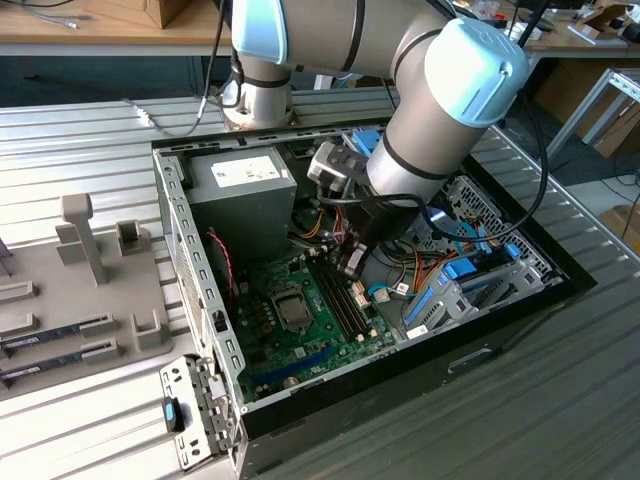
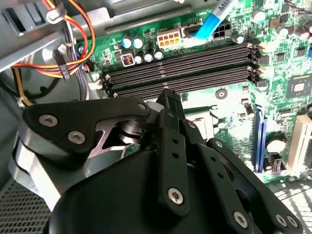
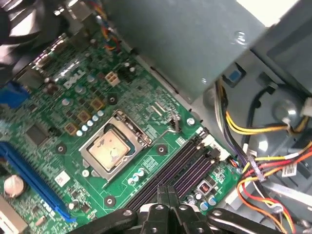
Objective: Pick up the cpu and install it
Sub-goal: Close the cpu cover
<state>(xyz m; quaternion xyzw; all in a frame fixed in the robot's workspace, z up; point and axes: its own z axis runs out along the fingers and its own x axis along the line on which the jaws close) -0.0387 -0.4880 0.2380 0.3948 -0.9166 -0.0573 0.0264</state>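
My gripper (image 1: 352, 268) hangs inside the open computer case (image 1: 190, 250), just above the black memory slots (image 1: 340, 300). In both wrist views its two black fingers (image 3: 161, 200) press together with nothing showing between them; the tips (image 2: 168, 93) sit over the slots (image 2: 180, 70). Beside the slots lies the metal socket frame (image 3: 114, 146) on the green motherboard (image 3: 161, 114). A tan-gold square fills the frame's window. I cannot tell whether that square is the cpu or bare contacts. The socket (image 1: 293, 311) is to the exterior view's left of the gripper.
A grey power supply (image 1: 240, 195) stands at the case's back. Orange and yellow cables (image 3: 253, 165) and blue drive brackets (image 1: 455, 275) crowd the exterior view's right. A grey tray (image 1: 60, 300) with posts and memory sticks (image 1: 55, 335) lies outside the case on the exterior view's left.
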